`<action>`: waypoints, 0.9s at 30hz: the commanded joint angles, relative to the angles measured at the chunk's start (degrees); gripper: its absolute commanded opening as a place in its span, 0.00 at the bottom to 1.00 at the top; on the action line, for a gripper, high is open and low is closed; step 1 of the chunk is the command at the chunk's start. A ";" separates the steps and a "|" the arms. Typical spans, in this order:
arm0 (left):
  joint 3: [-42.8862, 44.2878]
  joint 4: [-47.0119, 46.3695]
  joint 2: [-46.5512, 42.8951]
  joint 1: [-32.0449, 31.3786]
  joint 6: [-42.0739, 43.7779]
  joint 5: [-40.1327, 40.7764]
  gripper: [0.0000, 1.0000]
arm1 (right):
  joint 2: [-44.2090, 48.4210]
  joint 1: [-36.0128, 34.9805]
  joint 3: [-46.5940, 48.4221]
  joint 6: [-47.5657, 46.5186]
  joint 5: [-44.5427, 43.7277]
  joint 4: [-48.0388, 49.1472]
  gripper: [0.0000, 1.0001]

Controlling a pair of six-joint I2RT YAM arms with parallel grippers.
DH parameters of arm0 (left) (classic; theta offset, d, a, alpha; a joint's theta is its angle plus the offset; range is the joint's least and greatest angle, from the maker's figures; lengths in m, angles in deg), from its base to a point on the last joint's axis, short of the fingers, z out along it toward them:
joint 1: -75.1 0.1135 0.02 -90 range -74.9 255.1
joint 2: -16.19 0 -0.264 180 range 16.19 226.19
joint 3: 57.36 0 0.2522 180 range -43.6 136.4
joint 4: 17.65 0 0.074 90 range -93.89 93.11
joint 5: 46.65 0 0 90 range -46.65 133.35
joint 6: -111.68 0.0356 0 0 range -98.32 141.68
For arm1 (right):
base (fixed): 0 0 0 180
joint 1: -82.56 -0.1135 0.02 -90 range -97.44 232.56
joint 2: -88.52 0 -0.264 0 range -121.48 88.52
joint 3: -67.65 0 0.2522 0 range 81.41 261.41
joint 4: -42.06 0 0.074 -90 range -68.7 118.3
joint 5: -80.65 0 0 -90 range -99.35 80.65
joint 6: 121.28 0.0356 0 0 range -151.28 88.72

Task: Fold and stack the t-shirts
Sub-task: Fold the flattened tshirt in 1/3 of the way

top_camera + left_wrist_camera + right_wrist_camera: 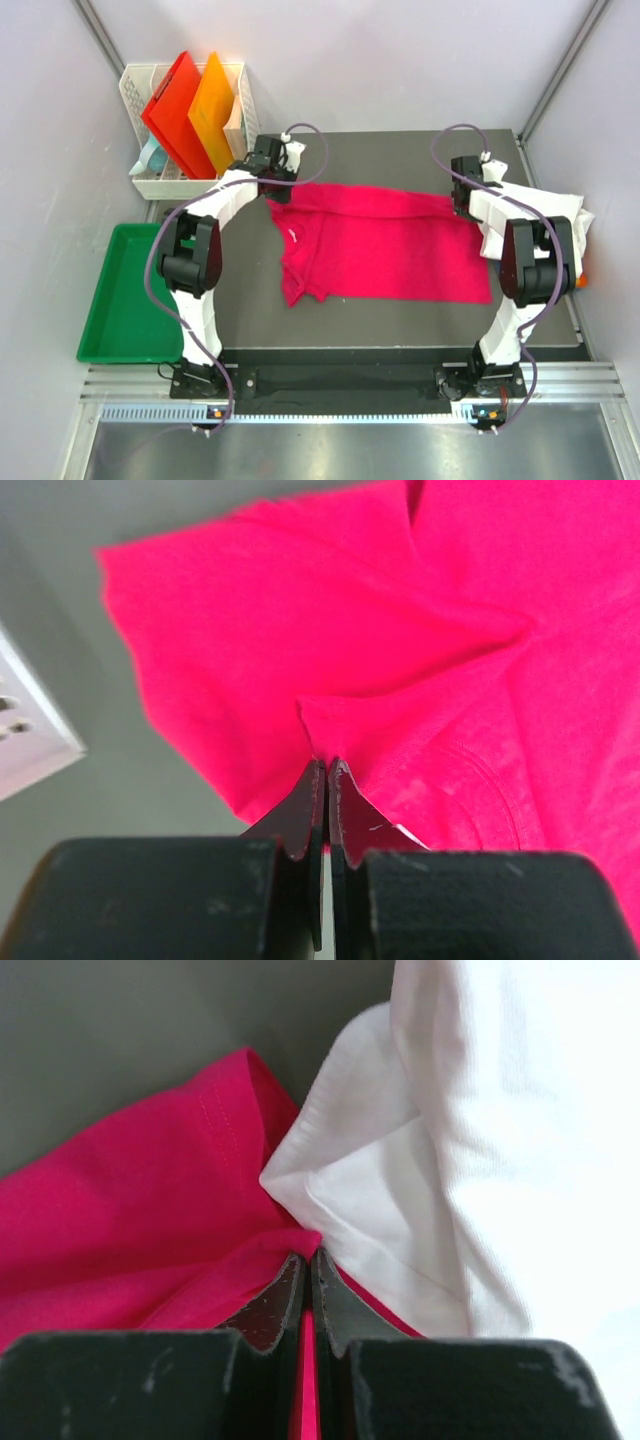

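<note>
1. Left side of the table: a green tray [128, 300] sits beside the left arm. Behind it, a white basket [160, 187] holds a red folder [178, 115] and an orange folder [212, 110], both standing on edge and leaning left.

2. Left tool [327, 765]: the jaws are clenched together on a small raised pinch of the magenta-pink t-shirt [380, 250]. The pinch is at the shirt's far left corner, near the basket.

3. Centre: the magenta-pink t-shirt lies spread across the dark table [400, 160] between the two arms. Its long side runs left to right. The far edge is drawn up between the two tools. The near left corner is rumpled, and a small white tag shows near the left end.

4. Right tool [306, 1255]: the jaws are clenched on the shirt's far right corner. Pink cloth shows in the narrow slit between them.

5. Right side: a white t-shirt [570, 205] lies bunched at the table's right edge, partly behind the right arm. In the right wrist view one of its corners touches the gripped pink corner, just past the tool tips.
</note>
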 commanded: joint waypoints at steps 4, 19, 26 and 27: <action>-0.10 3.92 3.34 -1.33 1.77 -1.92 0.00 | -3.24 0.98 2.25 2.30 -0.96 -4.37 0.00; 4.02 -3.20 -1.58 -1.24 0.19 -1.66 0.84 | 0.71 0.63 10.67 0.28 1.68 -4.02 0.68; 11.32 -4.43 4.29 -1.24 -2.54 -0.69 0.85 | -5.60 0.10 18.93 -1.57 5.01 -5.59 0.70; 12.37 -4.17 5.09 -1.24 -2.80 -0.61 0.85 | -6.31 0.10 19.56 -1.22 5.28 -6.21 0.70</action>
